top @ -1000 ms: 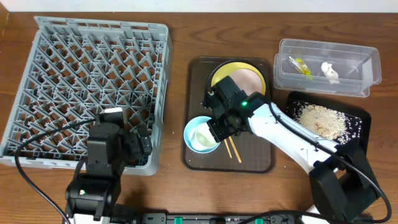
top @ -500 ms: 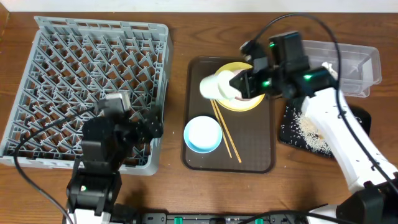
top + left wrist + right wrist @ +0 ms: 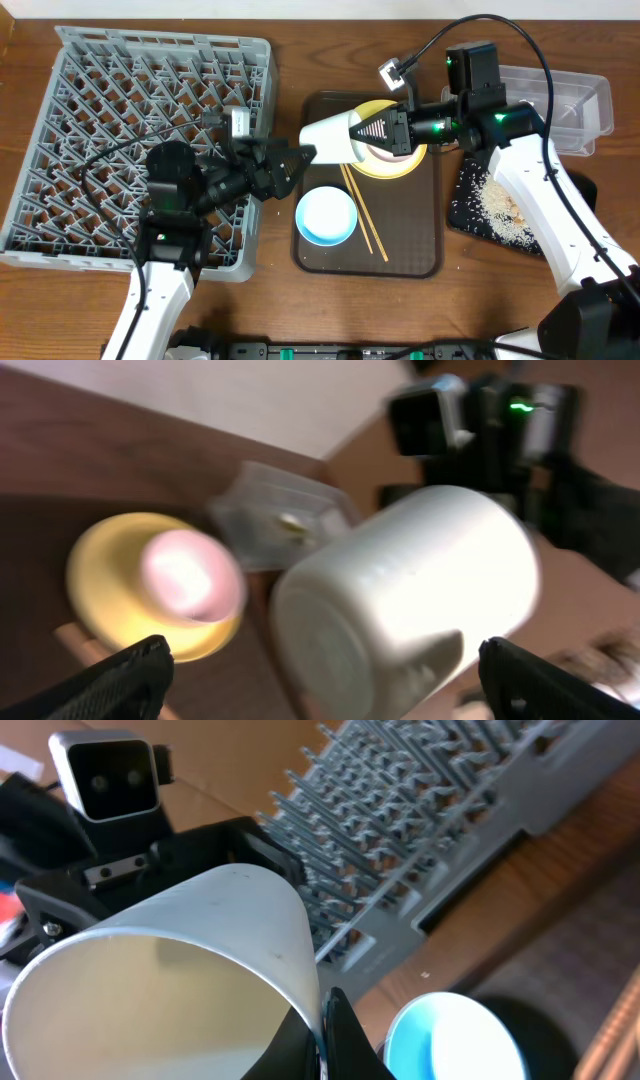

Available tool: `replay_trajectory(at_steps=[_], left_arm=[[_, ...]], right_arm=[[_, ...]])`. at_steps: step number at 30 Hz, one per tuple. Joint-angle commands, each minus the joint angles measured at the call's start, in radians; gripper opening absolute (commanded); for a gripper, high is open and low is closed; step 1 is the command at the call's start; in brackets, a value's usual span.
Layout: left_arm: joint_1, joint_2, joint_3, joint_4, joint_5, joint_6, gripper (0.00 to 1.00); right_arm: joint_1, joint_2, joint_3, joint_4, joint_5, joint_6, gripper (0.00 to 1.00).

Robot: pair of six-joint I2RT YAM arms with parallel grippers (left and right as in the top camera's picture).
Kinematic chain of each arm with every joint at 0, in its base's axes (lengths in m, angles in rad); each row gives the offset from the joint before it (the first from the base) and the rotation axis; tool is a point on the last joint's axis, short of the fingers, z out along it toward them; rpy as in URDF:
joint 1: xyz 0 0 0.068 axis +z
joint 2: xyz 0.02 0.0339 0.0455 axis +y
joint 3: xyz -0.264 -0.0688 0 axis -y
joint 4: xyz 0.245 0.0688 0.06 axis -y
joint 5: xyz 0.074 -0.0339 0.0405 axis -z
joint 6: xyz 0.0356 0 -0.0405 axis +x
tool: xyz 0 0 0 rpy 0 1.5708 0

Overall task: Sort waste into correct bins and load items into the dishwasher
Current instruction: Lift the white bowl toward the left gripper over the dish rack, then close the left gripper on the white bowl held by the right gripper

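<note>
- Since 0.5 s ago, the left gripper (image 3: 300,158) has swung off the dish rack (image 3: 120,120) toward the centre of the overhead frame. The right arm has carried the white cup (image 3: 333,138) further left to meet it.
- The right gripper (image 3: 385,130) is closed on the white cup's rim, 1 finger inside and 1 outside. It holds the cup tipped on its side, above the brown tray (image 3: 420,250).
- The left gripper is spread wide and holds nothing. In its wrist view the 2 fingertips (image 3: 150,660) sit at the lower corners, with the cup's base between them. I cannot tell whether they touch it.
- The light blue bowl (image 3: 326,215) sits on the brown tray, lower centre, with the chopsticks (image 3: 362,215) just right of it.
- The yellow plate (image 3: 400,168) lies at the tray's upper end, carrying a pale bowl (image 3: 190,575).
- Rice scraps (image 3: 495,205) lie in the black tray (image 3: 455,215), right of centre; the clear tub (image 3: 570,100) is at upper right.
</note>
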Motion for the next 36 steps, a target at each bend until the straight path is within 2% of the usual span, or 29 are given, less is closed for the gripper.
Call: replay_trajectory(at_steps=[1, 7, 12, 20, 25, 36], left_arm=[[0.003, 0.022, 0.015, 0.087, 0.183, -0.1, 1.0], [0.003, 0.026, 0.015, 0.161, 0.214, -0.167, 1.0], [-0.026, 0.026, 0.015, 0.171, 0.212, -0.167, 1.0], [-0.084, 0.026, 0.015, 0.232, 0.178, -0.172, 1.0], [-0.114, 0.026, 0.015, 0.31, 0.175, -0.186, 0.93], [-0.115, 0.026, 0.015, 0.316, 0.176, -0.224, 0.75]], right_arm=[[-0.006, 0.005, 0.004, 0.006, -0.089, 0.008, 0.01], [-0.003, 0.005, 0.004, 0.016, -0.147, 0.008, 0.01], [0.0, 0.005, 0.004, 0.036, -0.25, 0.011, 0.01], [0.019, 0.005, 0.004, 0.037, -0.264, 0.011, 0.01], [0.018, 0.005, 0.004, 0.035, -0.264, 0.012, 0.01], [0.031, 0.005, 0.004, 0.036, -0.264, 0.019, 0.01]])
